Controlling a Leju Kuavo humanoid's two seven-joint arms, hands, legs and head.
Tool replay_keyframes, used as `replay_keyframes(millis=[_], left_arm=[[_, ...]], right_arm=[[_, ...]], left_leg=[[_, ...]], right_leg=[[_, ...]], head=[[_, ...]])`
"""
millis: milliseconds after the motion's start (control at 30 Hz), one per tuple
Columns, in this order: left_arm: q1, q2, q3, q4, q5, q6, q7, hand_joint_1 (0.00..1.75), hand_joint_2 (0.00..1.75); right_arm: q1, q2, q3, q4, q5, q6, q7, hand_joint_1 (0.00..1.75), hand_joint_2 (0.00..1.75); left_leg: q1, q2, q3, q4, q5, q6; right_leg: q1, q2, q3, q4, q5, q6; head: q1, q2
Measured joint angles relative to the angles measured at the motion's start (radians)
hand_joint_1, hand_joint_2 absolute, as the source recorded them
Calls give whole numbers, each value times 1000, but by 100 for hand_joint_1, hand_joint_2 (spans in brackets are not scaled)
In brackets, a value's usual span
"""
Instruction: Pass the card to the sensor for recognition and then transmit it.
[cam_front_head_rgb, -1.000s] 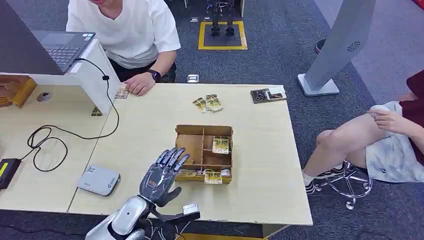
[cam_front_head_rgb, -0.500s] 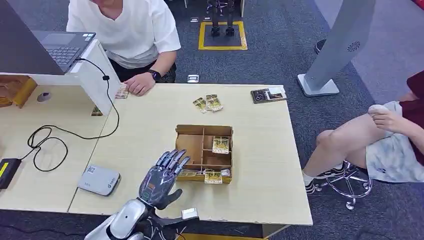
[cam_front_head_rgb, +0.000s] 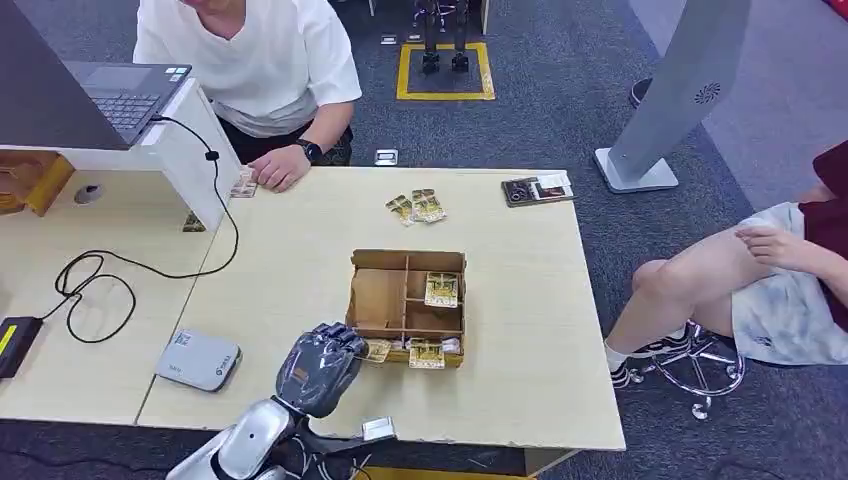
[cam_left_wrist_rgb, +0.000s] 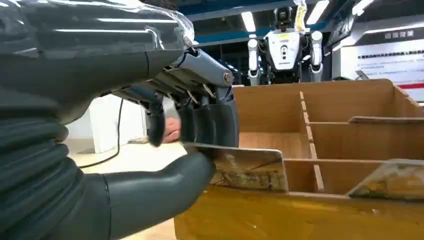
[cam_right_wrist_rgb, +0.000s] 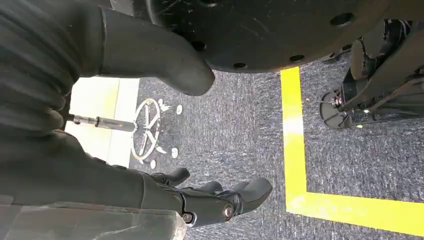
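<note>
**A:** At the near left corner of the wooden tray, your left hand has its fingers curled down over a card and the thumb under it. From the wrist view the card looks pinched between them, its edge sticking out over the tray's front wall.

**B:** So which step am I on?

**A:** By my reading, the pickup, the first part of the task. The card sits low in the front compartment, beside other cards in that row, and it isn't lifted clear yet.

**B:** And the right hand?

**A:** Your right hand hangs over the carpet, by the yellow floor line, fingers loosely apart, nothing in it.

**B:** What does the next move ask of me?

**A:** Lift straight up first, so the card clears the front wall without catching. Then carry it left to the grey reader, which lies flat on the table near the front edge, well apart from the tray. Keep the pinch firm; the card is thin and could slip. The handover probably goes to the person at the far side.
</note>
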Motion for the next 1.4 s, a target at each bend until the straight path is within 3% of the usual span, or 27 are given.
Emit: replay_keyframes(millis=[100, 233, 500, 800, 1133, 1400], left_arm=[[0, 4, -3, 0, -1, -7, 1, 155, 175], [0, 8, -5, 0, -1, -9, 1, 157, 175], [15, 23, -18, -2, 6, -5, 1, 175, 175], [75, 27, -16, -23, 68, 141, -44, 175, 175], [122, -1, 18, -61, 114, 264, -102, 175, 175], [138, -15, 39, -67, 114, 268, -109, 175, 175]], right_arm=[[0, -2, 0, -2, 0, 0, 0, 0, 175], [0, -3, 0, -2, 0, 1, 0, 0, 175], [0, -3, 0, -2, 0, 2, 0, 0, 175], [0, -3, 0, -2, 0, 1, 0, 0, 175], [1, -3, 0, -5, 0, -2, -2, 0, 175], [1, -3, 0, -5, 0, -2, -3, 0, 175]], left_leg=[[0, 0, 0, 0, 0, 0], [0, 0, 0, 0, 0, 0], [0, 0, 0, 0, 0, 0], [0, 0, 0, 0, 0, 0], [0, 0, 0, 0, 0, 0], [0, 0, 0, 0, 0, 0]], right_leg=[[0, 0, 0, 0, 0, 0], [0, 0, 0, 0, 0, 0], [0, 0, 0, 0, 0, 0], [0, 0, 1, 0, 0, 0], [0, 0, 0, 0, 0, 0], [0, 0, 0, 0, 0, 0]], head=[[0, 0], [0, 0], [0, 0], [0, 0], [0, 0], [0, 0]])
